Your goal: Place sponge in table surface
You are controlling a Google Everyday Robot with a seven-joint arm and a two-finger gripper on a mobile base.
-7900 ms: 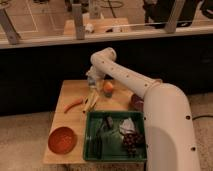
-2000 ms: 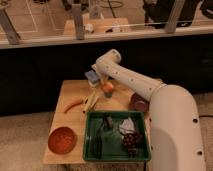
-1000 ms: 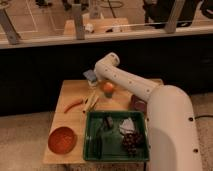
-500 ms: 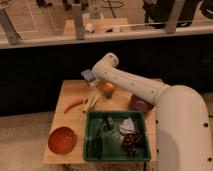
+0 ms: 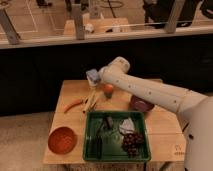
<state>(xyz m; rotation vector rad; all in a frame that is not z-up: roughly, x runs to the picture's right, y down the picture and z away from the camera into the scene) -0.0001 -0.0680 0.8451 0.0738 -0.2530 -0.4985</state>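
Observation:
My blue-grey gripper (image 5: 91,76) sits at the tip of my white arm, empty, above the back left part of the wooden table (image 5: 75,120). The gripper is shut on nothing and hangs clear of the tabletop. The arm reaches in from the lower right, across the table's back. The fingers are mostly hidden behind the gripper's body and the wrist.
An orange (image 5: 108,89) and a thin yellowish item (image 5: 92,101) lie just below the gripper. An orange-red carrot-like item (image 5: 73,104) lies to the left. A purple bowl (image 5: 141,104) is on the right, a green tray (image 5: 95,150) of food in front, and an orange bowl (image 5: 62,139) at the front left.
The empty gripper drifted slightly left over the last two seconds, then back a little to the right. The things on the table have not moved.

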